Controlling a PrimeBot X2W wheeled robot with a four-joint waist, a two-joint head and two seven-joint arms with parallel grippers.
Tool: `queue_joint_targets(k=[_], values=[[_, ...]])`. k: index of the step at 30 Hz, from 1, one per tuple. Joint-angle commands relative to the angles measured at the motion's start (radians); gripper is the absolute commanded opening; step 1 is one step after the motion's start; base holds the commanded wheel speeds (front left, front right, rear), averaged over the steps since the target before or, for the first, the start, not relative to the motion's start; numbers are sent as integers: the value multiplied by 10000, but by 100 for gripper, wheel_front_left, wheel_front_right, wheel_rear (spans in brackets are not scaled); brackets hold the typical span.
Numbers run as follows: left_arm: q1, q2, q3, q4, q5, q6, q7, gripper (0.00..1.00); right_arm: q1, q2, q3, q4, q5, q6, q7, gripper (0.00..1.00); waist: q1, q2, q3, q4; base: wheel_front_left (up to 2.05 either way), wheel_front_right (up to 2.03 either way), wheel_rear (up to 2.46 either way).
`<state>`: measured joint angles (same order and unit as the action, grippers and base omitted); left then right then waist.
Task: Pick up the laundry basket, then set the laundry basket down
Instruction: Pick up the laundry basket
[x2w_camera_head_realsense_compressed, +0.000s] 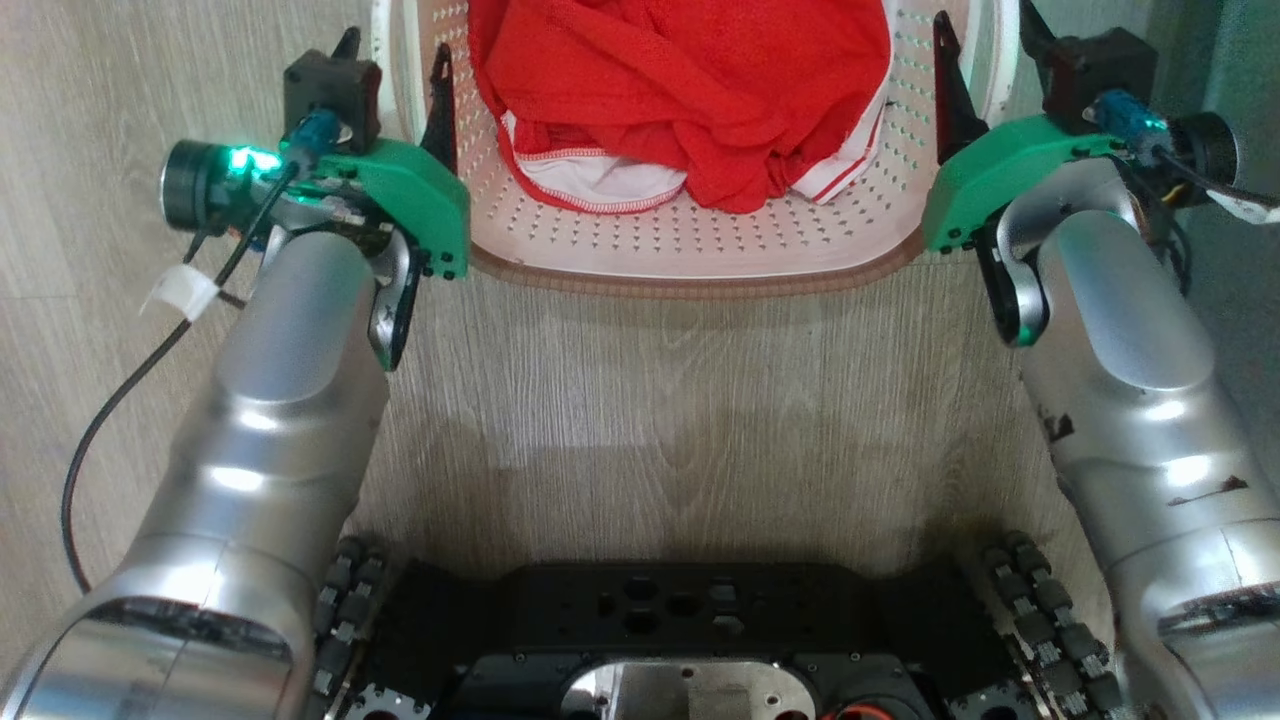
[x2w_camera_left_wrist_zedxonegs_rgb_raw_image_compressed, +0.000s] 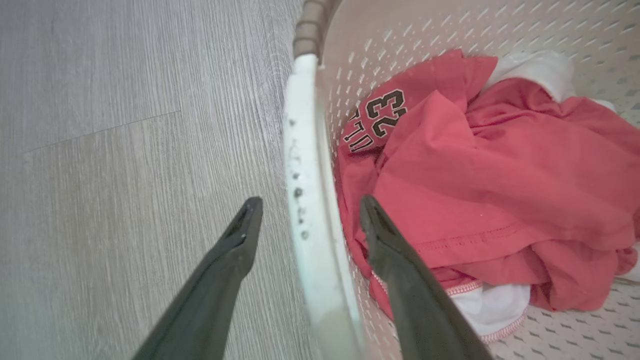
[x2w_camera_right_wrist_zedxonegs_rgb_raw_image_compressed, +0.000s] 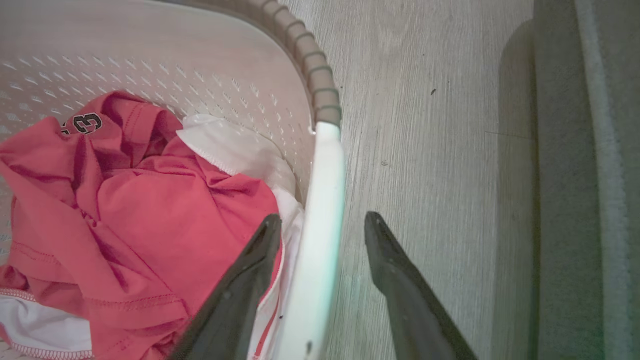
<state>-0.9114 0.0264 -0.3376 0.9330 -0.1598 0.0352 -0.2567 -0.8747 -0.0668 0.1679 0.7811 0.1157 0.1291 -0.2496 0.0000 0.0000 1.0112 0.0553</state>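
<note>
The laundry basket sits on the floor, with the left pincer and right pincer both released, straddling its side handles. An uneven squeeze could tip it or pinch the red jersey.

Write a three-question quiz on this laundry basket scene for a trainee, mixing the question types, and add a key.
1. True or false: the left pincer is shut on the laundry basket.
2. What lies in the basket? A: a red garment with white trim. B: blue towels. C: nothing.
3. Fill in: one finger of the right pincer is inside the basket, and the other is outside, over the wood-look ____.

Key
1. False. Its jaws stand open, one on either side of the white handle.
2. A.
3. floor.
</note>
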Motion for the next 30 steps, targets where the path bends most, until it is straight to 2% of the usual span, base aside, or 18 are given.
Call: queue_joint_targets(k=[1, 3, 6, 7, 8, 9, 11, 12, 13, 30], values=[[86, 239, 97, -35, -77, -13, -51, 100, 258, 166, 231, -52, 93, 16, -122, 79, 0, 0, 31, -4, 0, 0, 0], [6, 239, 11, -6, -105, -7, -51, 100, 181, 166, 266, 64, 135, 16, -122, 68, 0, 0, 71, -11, 0, 0, 0], [-97, 239, -140, 69, -142, -7, -51, 83, 86, 166, 296, 206, 169, 16, -122, 49, 0, 0, 126, -14, 0, 0, 0], [-128, 239, -189, 100, -156, -5, -51, 75, 61, 166, 306, 245, 180, 16, -122, 47, 0, 0, 139, -15, 0, 0, 0], [-153, 239, -237, 126, -178, -1, -51, 59, 44, 166, 322, 294, 199, 16, -122, 44, 0, 0, 147, -14, 0, 0, 0], [-174, 239, -290, 154, -195, 3, -51, 48, 30, 166, 340, 357, 224, 16, -122, 40, 0, 0, 151, -13, 0, 0, 0], [-197, 239, -394, 215, -246, 19, -51, 32, 2, 166, 386, 476, 278, 16, -122, 30, 0, 0, 147, -12, 0, 0, 0], [-194, 239, -444, 236, -288, 32, -51, 21, -10, 166, 411, 534, 318, 16, -122, 17, 0, 0, 139, -11, 0, 0, 0], [-179, 239, -553, 264, -371, 61, -51, 0, -32, 166, 459, 638, 426, 16, -122, 0, 0, 0, 112, -6, 0, 0, 0], [177, 239, -1088, 377, -842, 258, -51, 0, -34, 166, 836, 1130, 1024, 16, -122, 0, 0, 0, -558, -61, 0, 0, 0]])
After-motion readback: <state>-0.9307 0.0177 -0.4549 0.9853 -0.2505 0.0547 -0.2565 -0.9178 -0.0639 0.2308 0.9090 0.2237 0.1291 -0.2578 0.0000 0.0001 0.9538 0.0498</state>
